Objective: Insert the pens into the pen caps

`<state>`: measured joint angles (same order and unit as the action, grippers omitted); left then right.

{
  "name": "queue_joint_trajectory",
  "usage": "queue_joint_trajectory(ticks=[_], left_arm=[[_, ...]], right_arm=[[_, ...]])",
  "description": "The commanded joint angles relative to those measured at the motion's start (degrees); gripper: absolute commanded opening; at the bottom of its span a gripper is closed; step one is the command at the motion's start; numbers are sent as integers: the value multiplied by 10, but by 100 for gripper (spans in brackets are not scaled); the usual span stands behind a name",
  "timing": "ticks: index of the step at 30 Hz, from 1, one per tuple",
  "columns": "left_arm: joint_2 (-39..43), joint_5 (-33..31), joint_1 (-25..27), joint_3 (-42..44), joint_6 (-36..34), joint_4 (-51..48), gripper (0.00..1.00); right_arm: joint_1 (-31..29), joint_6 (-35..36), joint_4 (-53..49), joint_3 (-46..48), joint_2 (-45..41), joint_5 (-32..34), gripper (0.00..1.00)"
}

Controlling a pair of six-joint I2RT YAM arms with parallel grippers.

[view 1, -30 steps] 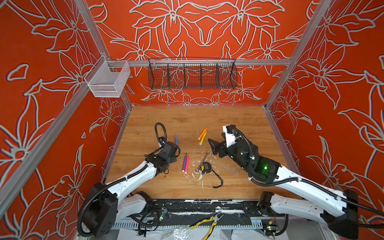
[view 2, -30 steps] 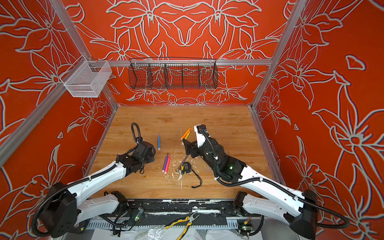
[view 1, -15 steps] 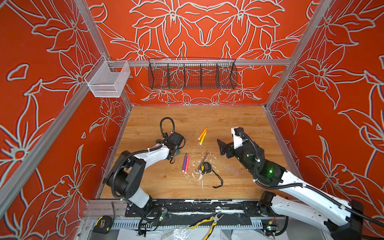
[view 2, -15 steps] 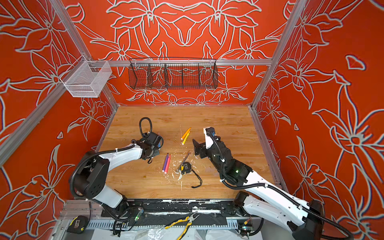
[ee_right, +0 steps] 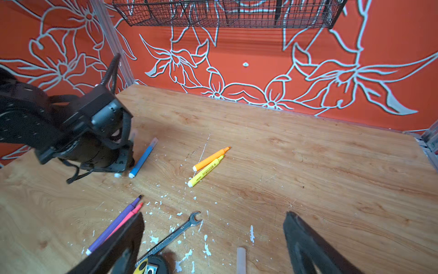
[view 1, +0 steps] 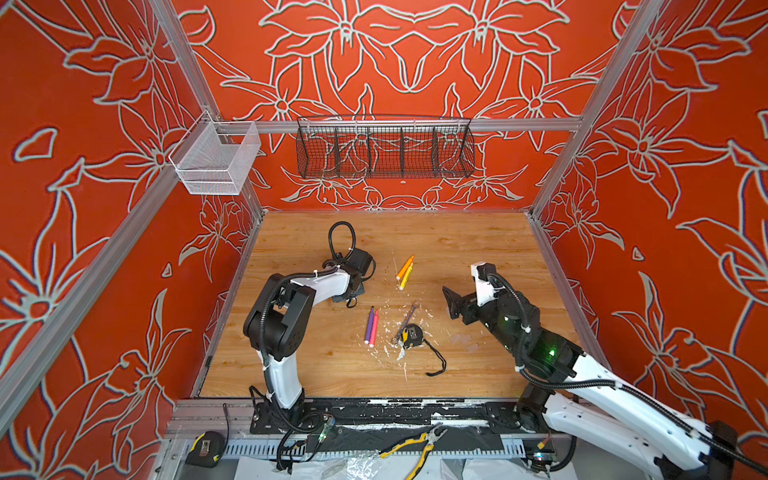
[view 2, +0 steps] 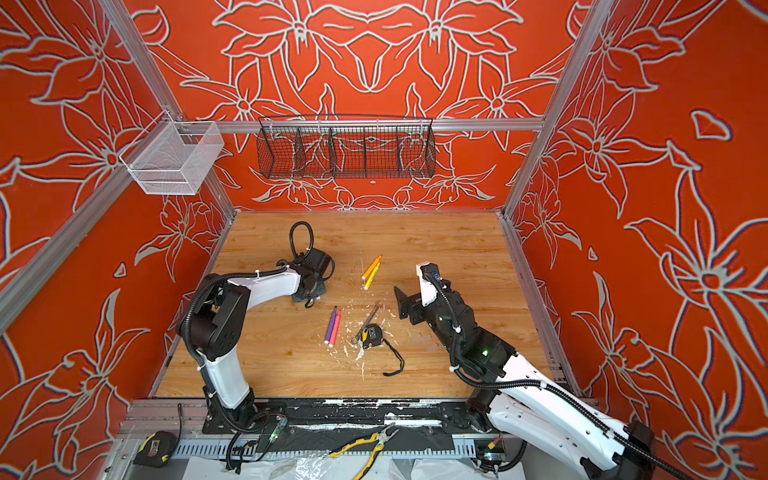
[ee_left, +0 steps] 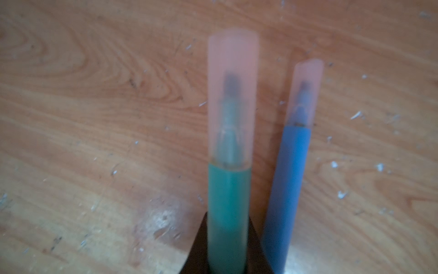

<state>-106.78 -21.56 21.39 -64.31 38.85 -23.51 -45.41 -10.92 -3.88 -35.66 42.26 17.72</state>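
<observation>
My left gripper [ee_left: 227, 220] is shut on the green pen [ee_left: 228, 197], whose tip sits inside a clear pen cap [ee_left: 232, 95]. Right beside it the blue pen [ee_left: 288, 187] lies on the wood with its own cap [ee_left: 304, 92] on. In both top views the left gripper [view 1: 351, 296] hides these two pens. The orange pen [view 1: 405, 266] and yellow pen [view 1: 406, 279] lie uncapped mid-table. The purple pen [view 1: 369, 326] and pink pen [view 1: 375, 328] lie uncapped nearer the front. My right gripper [ee_right: 214, 214] hovers open over a loose clear cap [ee_right: 241, 259], holding nothing.
A grey wrench [view 1: 405, 321] and a yellow-black tape measure [view 1: 411, 334] with its black strap [view 1: 436, 361] lie among white flecks, just right of the purple and pink pens. A black wire basket [view 1: 384, 147] and a white mesh basket [view 1: 216, 160] hang on the walls.
The left arm has folded upright and its gripper has shifted slightly right, now covering the blue pen in the top views. The right gripper has drawn back to the right and opened wider.
</observation>
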Motion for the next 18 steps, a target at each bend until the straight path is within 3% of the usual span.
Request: queue_joint_trajectory(ticks=[1,6,9,13,18], left_arm=[[-24,-2,-3,-10,-9,-29,0],[-36,12,-7,-15,-22,-19,18],[-48,24,-8,-33,-25,-33,23],[-44,22,-8,-39,-24,-41,33],[-17,17,-8,-42,-21,-59,37]], right_arm=[[1,3,-8,-24,4,-22,94],[2,4,-21,-29,21,7,94],[2,33,12,-15,31,-14,96],[3,29,-25,-38,36,60,96],[4,35,-4,-28,26,8,97]])
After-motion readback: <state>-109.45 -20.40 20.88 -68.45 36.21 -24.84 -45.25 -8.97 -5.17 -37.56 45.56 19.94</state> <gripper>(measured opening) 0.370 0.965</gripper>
